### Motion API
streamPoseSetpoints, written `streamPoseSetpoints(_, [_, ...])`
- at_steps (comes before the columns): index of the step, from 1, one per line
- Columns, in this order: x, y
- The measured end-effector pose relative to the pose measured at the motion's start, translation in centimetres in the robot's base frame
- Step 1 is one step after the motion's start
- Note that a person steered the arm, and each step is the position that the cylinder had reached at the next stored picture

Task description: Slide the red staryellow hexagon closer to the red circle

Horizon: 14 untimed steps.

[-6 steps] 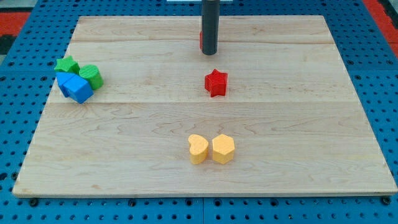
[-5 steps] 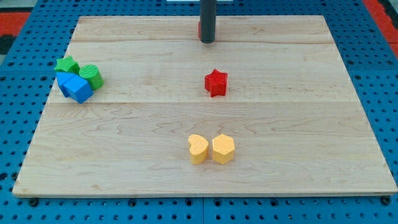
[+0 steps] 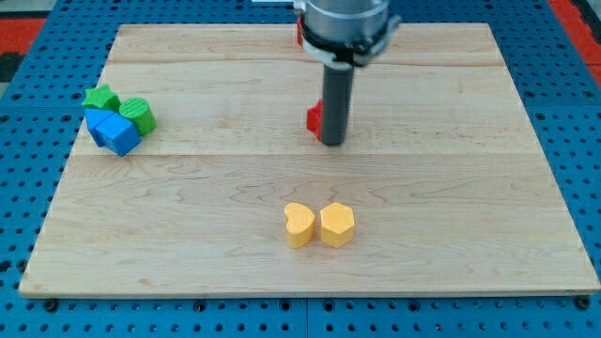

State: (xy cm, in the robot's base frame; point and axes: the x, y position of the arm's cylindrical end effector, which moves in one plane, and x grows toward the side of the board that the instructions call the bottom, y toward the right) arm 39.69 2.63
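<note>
Since the earlier frame, my tip (image 3: 332, 142) had moved from 12 o'clock to mid-board, covering the red star (image 3: 315, 117). No fingers exist. Red circle (image 3: 300, 30) sat at 12 o'clock; the yellow hexagon (image 3: 337, 224) at 6 remained unpushed.

The surface (image 3: 188, 216) is a pale wooden board of joined planks, lying on a blue pegboard (image 3: 28, 216).

Towards nine o'clock sits a tight cluster: a green star (image 3: 100, 98), a green block (image 3: 138, 114) of unclear shape touching it, and two blue blocks (image 3: 114, 131) pressed against them from below.

Near the centre, a red star (image 3: 315, 117) shows only as a sliver beside the rod. My tip (image 3: 331, 142) rests on the board, touching or just beside that star.

At twelve o'clock, a red circle (image 3: 300, 33) is mostly hidden.

Towards six o'clock, a yellow heart (image 3: 299, 224) and a yellow hexagon (image 3: 337, 224) lie side by side, almost touching.
</note>
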Motion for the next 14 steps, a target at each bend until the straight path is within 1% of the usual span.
streamPoseSetpoints(1, [-4.3,-2.4])
streamPoseSetpoints(3, [-11.7,-2.9])
streamPoseSetpoints(4, [-12.2,-2.2])
streamPoseSetpoints(6, [12.8,12.2])
streamPoseSetpoints(7, [19.8,10.7])
streamPoseSetpoints(8, [18.1,3.8])
streamPoseSetpoints(9, [14.8,-1.3])
streamPoseSetpoints(10, [15.0,-4.1])
streamPoseSetpoints(11, [20.9,-0.9])
streamPoseSetpoints(12, [19.5,-7.7])
streamPoseSetpoints(13, [15.3,-8.0])
streamPoseSetpoints(14, [13.2,-6.4])
